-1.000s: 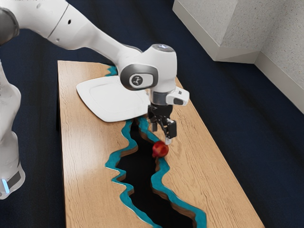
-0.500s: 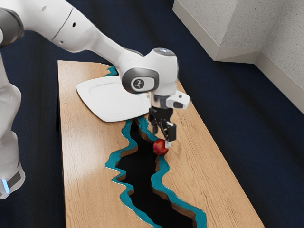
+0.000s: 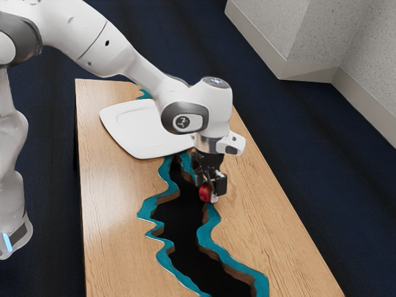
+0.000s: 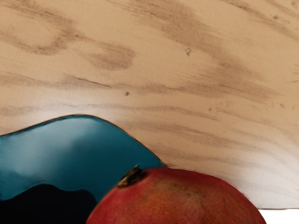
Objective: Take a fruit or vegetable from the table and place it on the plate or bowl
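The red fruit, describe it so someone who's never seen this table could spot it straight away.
Find the long wooden table split by a dark, teal-edged channel, with a white plate at its far end. Where the black gripper meets the channel's edge sits a small round pomegranate, the sole red thing there.

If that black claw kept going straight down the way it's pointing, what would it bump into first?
The gripper points down with the red pomegranate between its fingers, beside the teal strip. It would most likely meet the wooden table first, though depth is hard to judge.
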